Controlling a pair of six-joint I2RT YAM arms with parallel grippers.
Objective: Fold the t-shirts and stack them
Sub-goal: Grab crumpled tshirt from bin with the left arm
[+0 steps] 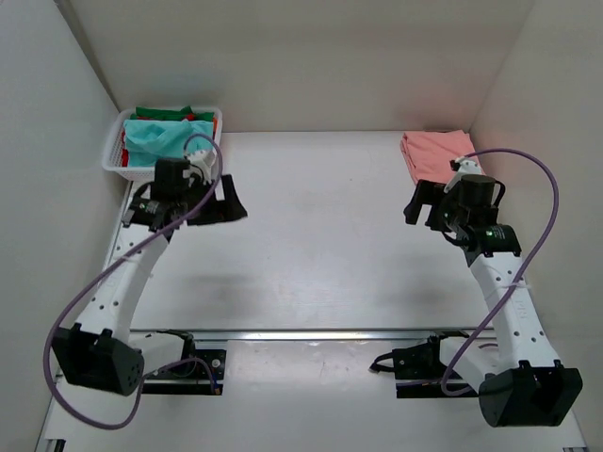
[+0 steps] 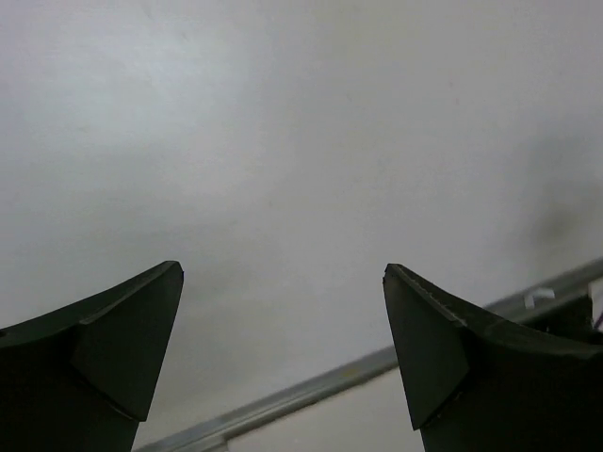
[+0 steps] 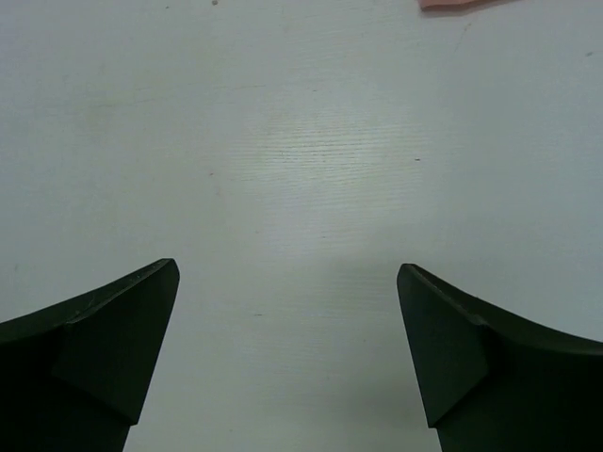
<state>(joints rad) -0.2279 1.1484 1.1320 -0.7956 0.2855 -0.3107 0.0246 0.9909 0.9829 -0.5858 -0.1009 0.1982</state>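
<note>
A folded salmon pink t-shirt [image 1: 434, 153] lies flat at the table's back right; its edge shows at the top of the right wrist view [image 3: 462, 4]. A teal t-shirt [image 1: 160, 139] lies on top in the white mesh basket [image 1: 113, 160] at the back left, with green [image 1: 165, 113], red and orange cloth under it. My left gripper [image 1: 229, 204] is open and empty, just in front of the basket; in its wrist view [image 2: 283, 273] bare table and a metal rail show. My right gripper [image 1: 421, 202] is open and empty, just in front of the pink shirt, over bare table [image 3: 287, 268].
White walls close in the table at the left, back and right. A metal rail [image 1: 320, 334] runs across the near edge by the arm bases; it also shows in the left wrist view [image 2: 311, 388]. Purple cables loop from both arms.
</note>
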